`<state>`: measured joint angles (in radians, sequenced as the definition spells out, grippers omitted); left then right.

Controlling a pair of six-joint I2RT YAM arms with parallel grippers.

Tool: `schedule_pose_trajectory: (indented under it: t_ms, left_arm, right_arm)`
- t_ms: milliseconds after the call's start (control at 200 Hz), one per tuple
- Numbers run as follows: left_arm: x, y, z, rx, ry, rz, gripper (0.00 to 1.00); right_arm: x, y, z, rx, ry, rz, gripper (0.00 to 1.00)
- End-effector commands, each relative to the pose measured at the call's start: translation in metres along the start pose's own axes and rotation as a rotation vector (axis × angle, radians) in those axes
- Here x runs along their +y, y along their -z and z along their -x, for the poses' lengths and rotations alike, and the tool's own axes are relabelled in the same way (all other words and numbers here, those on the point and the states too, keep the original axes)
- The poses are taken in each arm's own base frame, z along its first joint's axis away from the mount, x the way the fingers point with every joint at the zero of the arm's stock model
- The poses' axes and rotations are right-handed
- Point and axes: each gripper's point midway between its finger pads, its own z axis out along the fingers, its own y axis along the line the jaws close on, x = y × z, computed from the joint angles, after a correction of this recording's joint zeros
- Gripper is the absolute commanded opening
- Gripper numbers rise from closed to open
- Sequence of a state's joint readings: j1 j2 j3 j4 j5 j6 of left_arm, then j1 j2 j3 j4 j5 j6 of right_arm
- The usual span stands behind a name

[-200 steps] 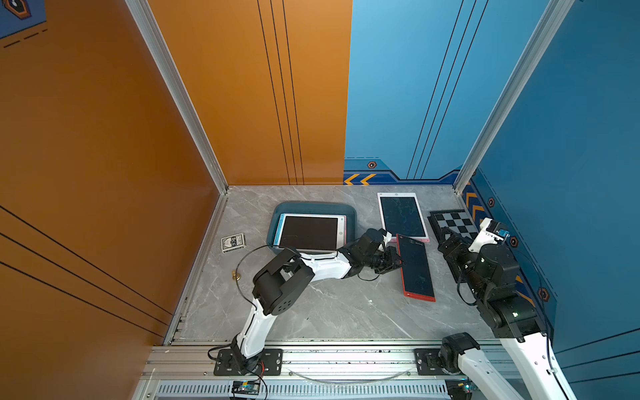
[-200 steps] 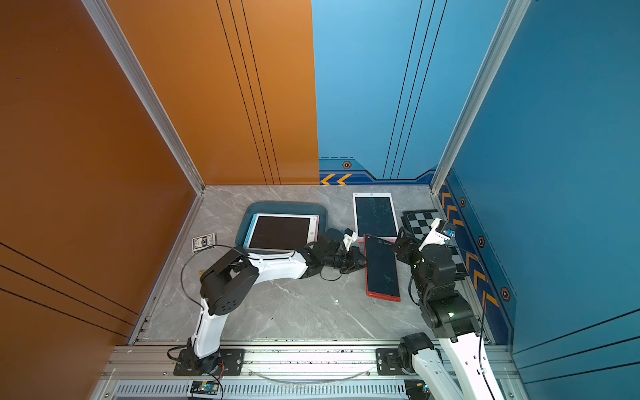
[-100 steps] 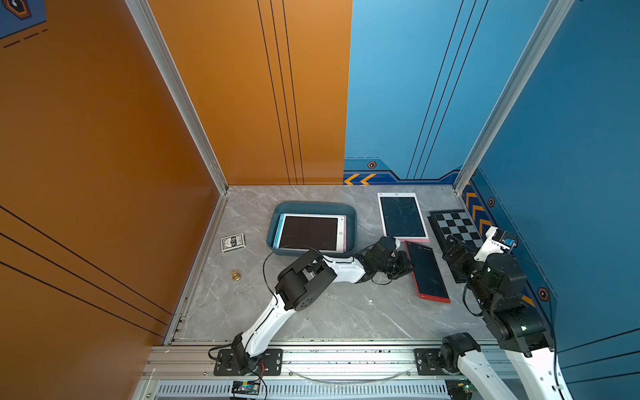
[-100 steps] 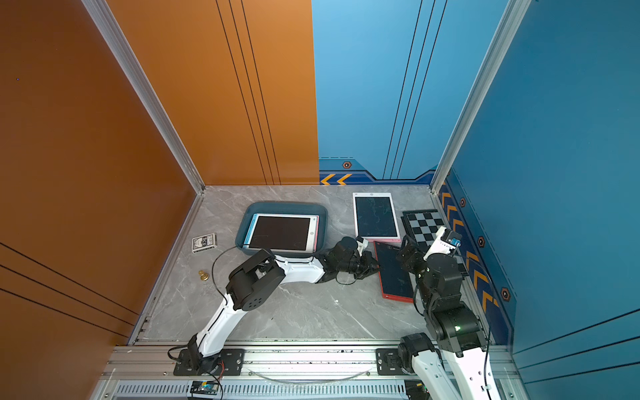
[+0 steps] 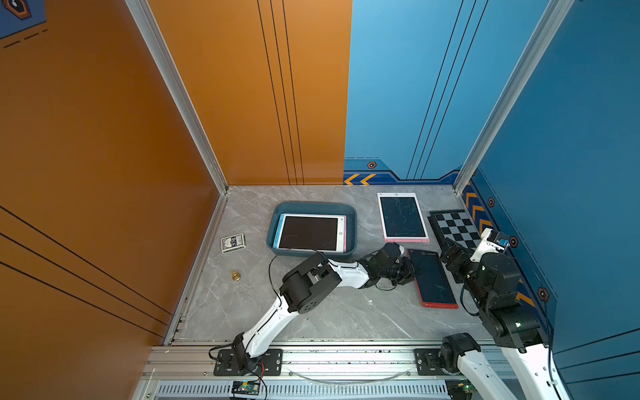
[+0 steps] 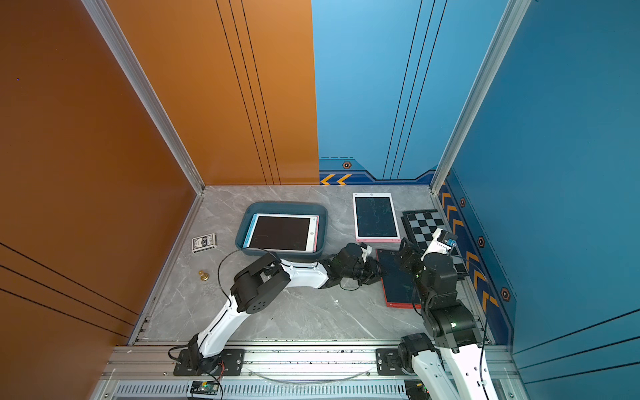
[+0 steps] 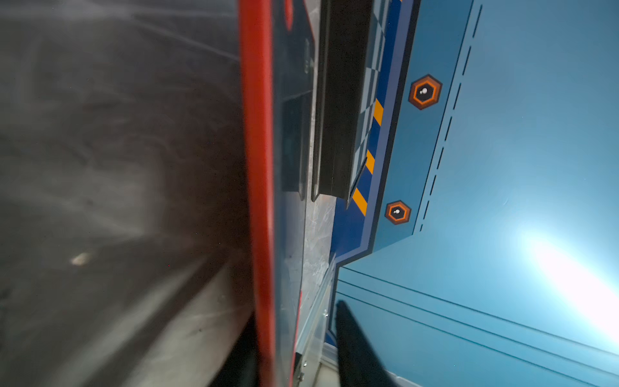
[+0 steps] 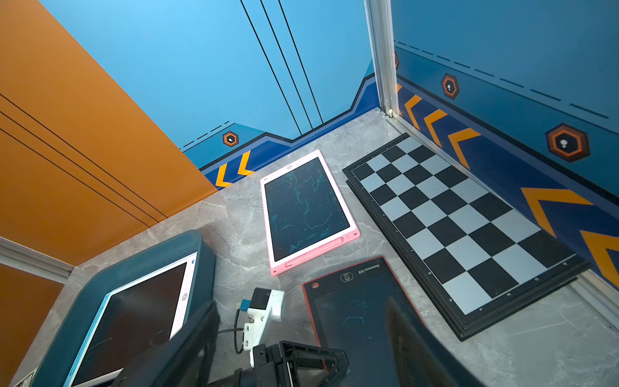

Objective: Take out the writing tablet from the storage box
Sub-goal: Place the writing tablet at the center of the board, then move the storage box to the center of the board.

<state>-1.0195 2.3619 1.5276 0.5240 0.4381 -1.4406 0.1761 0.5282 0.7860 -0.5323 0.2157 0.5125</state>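
Your left gripper (image 5: 410,272) stands spread around the red tablet's (image 5: 434,282) edge, and the right gripper (image 5: 448,252) is spread and empty. 2 writing tablets (image 5: 308,232) seem stacked in the storage box (image 5: 311,206); a grasp may lift both.

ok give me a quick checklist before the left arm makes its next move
1. Red writing tablet lying on the table, outside the storage box: ok.
2. Left gripper clear of it: not ok, jaws apart but straddling its edge.
3. Right gripper open and empty: ok.
4. Storage box emptied: not ok, a white-framed tablet lies on top inside.
5. Number of tablets beneath it: cannot tell, only a blue edge and a pink edge show.
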Motion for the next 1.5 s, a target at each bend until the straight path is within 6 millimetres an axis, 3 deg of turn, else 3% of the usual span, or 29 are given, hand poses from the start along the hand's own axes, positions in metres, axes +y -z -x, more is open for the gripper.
schedule_pose_trajectory:
  t_ms: [0, 305, 486, 541, 666, 846, 936, 996, 1101, 1241, 1367, 1492]
  left_arm:
    - [0.009, -0.005, -0.008, 0.024, 0.008, 0.019, 0.47]
    - [0.000, 0.010, -0.005, 0.014, -0.076, 0.094, 0.75]
    - [-0.006, 0.029, 0.002, 0.001, -0.139, 0.155, 0.85]
    - [-0.007, 0.037, 0.007, -0.006, -0.157, 0.177, 0.94]
    - [-0.015, 0.062, 0.018, -0.038, -0.241, 0.235, 0.99]
    - [-0.054, 0.123, 0.042, -0.123, -0.430, 0.273, 0.99]
    - [-0.065, 0.168, 0.056, -0.181, -0.518, 0.333, 0.99]
    - [-0.061, 0.202, 0.065, -0.212, -0.537, 0.396, 0.99]
    - [-0.043, 0.265, 0.090, -0.312, -0.512, 0.492, 0.98]
    - [0.005, 0.346, 0.123, -0.436, -0.420, 0.671, 0.99]
    - [0.045, 0.387, 0.139, -0.461, -0.383, 0.852, 0.99]
    - [0.072, 0.407, 0.152, -0.463, -0.363, 0.975, 0.98]
  right_arm:
    - [-0.003, -0.004, -0.006, 0.019, 0.003, -0.008, 0.80]
    - [0.000, -0.010, -0.008, 0.031, -0.009, -0.006, 0.80]
    - [0.003, -0.019, -0.007, 0.041, -0.015, -0.007, 0.79]
    - [0.005, -0.021, -0.006, 0.042, -0.015, -0.007, 0.78]
    - [0.009, -0.030, -0.003, 0.051, -0.010, -0.017, 0.77]
    - [0.021, -0.049, -0.005, 0.074, 0.010, -0.024, 0.75]
    - [0.031, -0.061, -0.008, 0.091, 0.033, -0.028, 0.75]
    - [0.039, -0.070, -0.010, 0.100, 0.052, -0.029, 0.75]
    - [0.060, -0.091, -0.019, 0.129, 0.078, -0.013, 0.75]
    - [0.100, -0.121, -0.043, 0.198, 0.126, 0.038, 0.73]
    - [0.141, -0.147, -0.075, 0.280, 0.192, 0.085, 0.72]
    - [0.174, -0.167, -0.116, 0.368, 0.230, 0.130, 0.69]
